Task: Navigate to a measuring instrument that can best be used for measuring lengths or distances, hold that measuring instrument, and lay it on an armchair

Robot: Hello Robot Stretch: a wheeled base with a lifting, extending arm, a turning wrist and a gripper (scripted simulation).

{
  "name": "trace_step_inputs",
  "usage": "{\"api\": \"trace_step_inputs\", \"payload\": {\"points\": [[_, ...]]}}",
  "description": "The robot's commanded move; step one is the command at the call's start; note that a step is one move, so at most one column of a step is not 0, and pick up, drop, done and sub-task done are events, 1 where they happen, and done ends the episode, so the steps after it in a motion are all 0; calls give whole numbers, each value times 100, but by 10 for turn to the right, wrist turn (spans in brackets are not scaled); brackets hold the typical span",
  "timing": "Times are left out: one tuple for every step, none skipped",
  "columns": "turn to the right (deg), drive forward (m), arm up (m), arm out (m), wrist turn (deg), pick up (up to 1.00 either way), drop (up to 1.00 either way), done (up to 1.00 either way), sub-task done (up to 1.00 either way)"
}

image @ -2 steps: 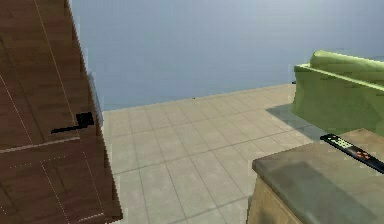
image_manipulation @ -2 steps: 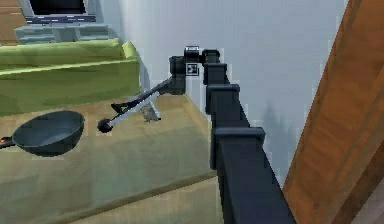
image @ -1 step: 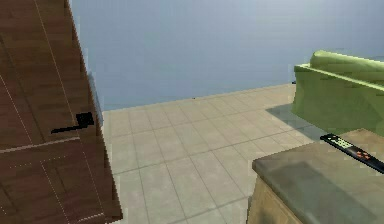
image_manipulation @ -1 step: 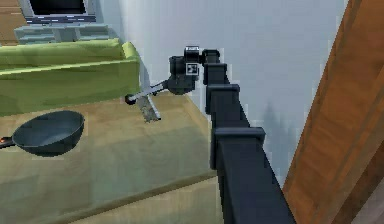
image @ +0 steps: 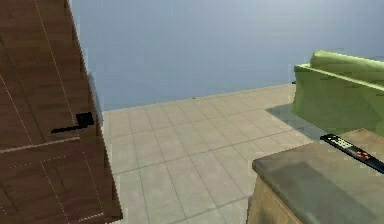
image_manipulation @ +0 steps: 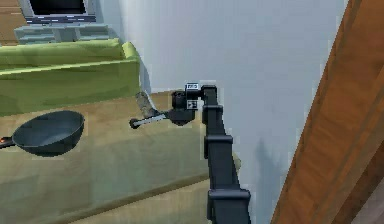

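Lying flat near the far edge of the olive-tan surface (image: 310,185) is a slim dark bar (image: 352,148) with red and green marks. It may be the measuring instrument, but its shape would suit a remote just as well, and I cannot tell which. Any print on it is too small to read, and no other writing is legible.

Just beyond the surface stands a green upholstered seat (image: 345,90), likely the armchair meant for the drop-off. In the arm side view the end effector (image_manipulation: 135,125) reaches out over the surface with only bare top behind its fingers, so it holds nothing. A dark round pan (image_manipulation: 48,132) rests on the surface near it.

Several things could go wrong from here:
- Picking up the wrong object, since the bar is not clearly identified.
- The arm sweeping into the pan if the base turns while the arm is extended.
- The base clipping the brown wooden door (image: 45,120) — it stands close over the pale tiled floor (image: 190,150).
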Motion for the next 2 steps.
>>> {"api": "trace_step_inputs", "payload": {"points": [[0,0,0,0,0,100,0,0,0],[0,0,10,0,0,0,0,0,0]]}}
